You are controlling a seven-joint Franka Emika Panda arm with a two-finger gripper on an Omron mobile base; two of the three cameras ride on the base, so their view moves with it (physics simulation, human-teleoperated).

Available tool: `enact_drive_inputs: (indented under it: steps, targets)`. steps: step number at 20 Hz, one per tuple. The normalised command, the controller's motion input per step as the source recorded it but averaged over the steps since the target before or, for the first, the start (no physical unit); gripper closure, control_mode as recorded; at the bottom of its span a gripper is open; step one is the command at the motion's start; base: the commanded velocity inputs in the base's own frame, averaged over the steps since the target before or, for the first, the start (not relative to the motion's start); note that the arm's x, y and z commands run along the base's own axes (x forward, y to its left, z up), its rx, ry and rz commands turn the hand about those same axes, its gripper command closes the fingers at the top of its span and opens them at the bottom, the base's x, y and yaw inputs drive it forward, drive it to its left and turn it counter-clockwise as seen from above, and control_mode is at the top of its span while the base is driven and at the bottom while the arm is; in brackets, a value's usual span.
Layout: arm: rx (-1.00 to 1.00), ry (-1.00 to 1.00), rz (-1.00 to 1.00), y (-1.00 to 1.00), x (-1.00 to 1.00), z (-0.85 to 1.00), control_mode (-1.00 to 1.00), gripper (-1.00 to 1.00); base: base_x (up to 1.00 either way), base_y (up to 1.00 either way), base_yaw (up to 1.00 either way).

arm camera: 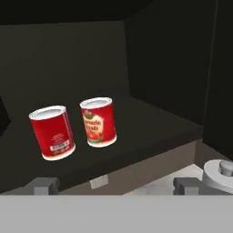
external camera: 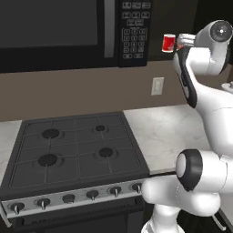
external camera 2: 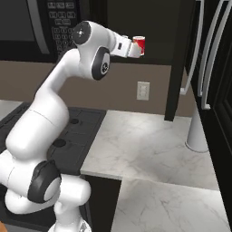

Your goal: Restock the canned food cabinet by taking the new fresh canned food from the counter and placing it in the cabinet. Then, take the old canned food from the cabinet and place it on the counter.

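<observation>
The left base view looks forward and down from behind the white arm (external camera: 200, 118), taking in the black gas stovetop (external camera: 75, 150) on the left and the light grey marbled counter (external camera: 166, 132) on the right. The right base view faces the same marbled counter from the other side, with the stovetop at its left edge. Both share the beige wall outlet (external camera: 157, 85). The hand view sits close before the dark cabinet's shelf (arm camera: 150, 123).
</observation>
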Motion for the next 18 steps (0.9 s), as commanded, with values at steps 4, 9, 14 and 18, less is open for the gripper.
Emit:
enact_drive_inputs:
  steps: [4, 9, 14, 18]
  targets:
    - [0.17, 0.09, 0.00, -0.47, 0.36, 0.02, -1.00, -1.00, 0.00, 0.00, 0.00]
    - [0.21, 0.06, 0.01, -0.16, 0.13, 0.00, -1.00, -1.00, 0.00, 0.00, 0.00]
    - [0.06, 0.08, 0.10, 0.00, 0.02, 0.01, -1.00, -1.00, 0.00, 0.00, 0.00]
    - [-0.02, 0.00, 0.03, 0.00, 0.18, -0.06, -1.00, -1.00, 0.00, 0.00, 0.00]
